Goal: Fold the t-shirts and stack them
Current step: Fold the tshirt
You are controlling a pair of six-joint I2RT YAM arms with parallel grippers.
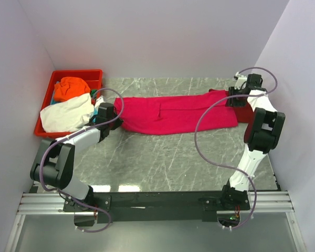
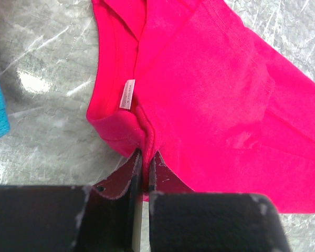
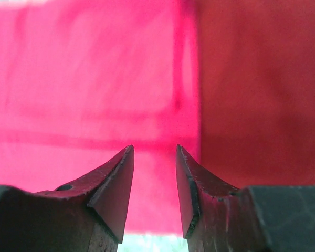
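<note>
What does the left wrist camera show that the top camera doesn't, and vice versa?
Only the left wrist: the white neck label in the collar of the pink t-shirt, and the left gripper pinching the cloth near it. Only the top: the red tray holding an orange t-shirt and a white t-shirt, and the right gripper at the shirt's far end. Both: the pink t-shirt and the marbled table.

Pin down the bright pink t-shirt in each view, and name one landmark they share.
Top external: the pink t-shirt lies stretched left to right across mid-table.
Left wrist: fills the upper right, its collar pinched by the left fingers.
Right wrist: fills the left, behind the open right fingers.
Shared landmark: the grey marbled table, only a sliver at the right wrist view's bottom edge.
</note>
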